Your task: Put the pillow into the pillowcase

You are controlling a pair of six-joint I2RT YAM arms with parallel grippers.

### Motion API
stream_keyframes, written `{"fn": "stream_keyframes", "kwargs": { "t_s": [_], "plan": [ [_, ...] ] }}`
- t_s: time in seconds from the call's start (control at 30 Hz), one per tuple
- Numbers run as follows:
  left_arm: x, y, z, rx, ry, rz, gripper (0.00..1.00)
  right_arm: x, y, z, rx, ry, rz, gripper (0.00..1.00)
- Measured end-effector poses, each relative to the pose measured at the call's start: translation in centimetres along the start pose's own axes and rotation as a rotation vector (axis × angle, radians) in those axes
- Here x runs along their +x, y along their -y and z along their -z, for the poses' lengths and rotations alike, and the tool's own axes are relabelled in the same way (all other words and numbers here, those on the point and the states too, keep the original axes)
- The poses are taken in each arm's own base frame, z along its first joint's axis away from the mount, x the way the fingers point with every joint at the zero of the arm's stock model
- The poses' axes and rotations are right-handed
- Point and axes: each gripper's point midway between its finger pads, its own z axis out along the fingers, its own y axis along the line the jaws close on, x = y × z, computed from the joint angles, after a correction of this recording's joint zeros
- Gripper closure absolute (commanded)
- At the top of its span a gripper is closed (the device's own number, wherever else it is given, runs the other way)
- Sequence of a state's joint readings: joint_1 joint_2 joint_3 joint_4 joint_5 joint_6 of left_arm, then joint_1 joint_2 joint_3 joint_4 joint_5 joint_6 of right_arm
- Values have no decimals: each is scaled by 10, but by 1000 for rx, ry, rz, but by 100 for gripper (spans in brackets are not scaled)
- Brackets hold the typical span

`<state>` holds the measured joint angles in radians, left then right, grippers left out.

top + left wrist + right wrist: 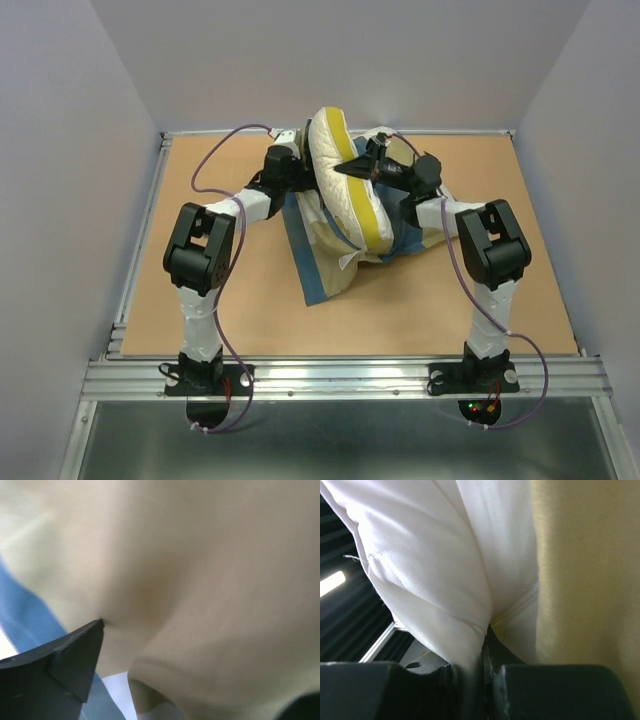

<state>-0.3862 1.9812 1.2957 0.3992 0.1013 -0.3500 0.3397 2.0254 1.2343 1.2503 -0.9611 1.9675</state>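
Observation:
The pillow (340, 165), white and quilted with a yellow-green edge, stands tilted on its edge above the middle of the table. My right gripper (358, 170) is shut on its upper side; in the right wrist view white pillow fabric (445, 580) is pinched between the dark fingers (380, 690). The pillowcase (322, 265), in blue, tan and cream blocks, lies crumpled under the pillow. My left gripper (297, 162) is at the pillow's left side, low against the cloth. In the left wrist view its fingers (65, 660) stand wide apart and tan pillowcase cloth (210, 580) bulges between them.
The brown table top (220, 310) has a metal rail (340, 375) along its near edge. Grey walls close in the back and both sides. Purple cables (215, 160) loop off both arms.

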Motion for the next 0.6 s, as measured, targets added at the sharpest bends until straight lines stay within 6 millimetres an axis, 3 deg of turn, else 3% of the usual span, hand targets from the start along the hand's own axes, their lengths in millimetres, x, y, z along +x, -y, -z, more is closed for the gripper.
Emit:
{"fn": "stream_keyframes", "kwargs": {
  "t_s": [0.1, 0.2, 0.33, 0.43, 0.47, 0.6],
  "plan": [
    [-9, -18, -1, -84, 5, -45, 17, 1, 8, 3, 22, 13, -18, 100],
    [-14, -35, 12, -154, -14, -125, 17, -3, 25, 6, 96, 46, -12, 99],
    [-26, -51, 60, -226, -51, -268, 19, -20, 63, 11, 246, 120, 70, 99],
    [-52, -57, 95, -256, -27, -344, 33, -32, 89, 16, 351, 164, 95, 100],
    [-64, -60, 106, -270, -10, -370, 44, -34, 94, 17, 372, 167, 111, 99],
    [-83, -86, 125, -339, -5, -405, 64, -46, 111, 19, 434, 185, 155, 99]
  ]
}}
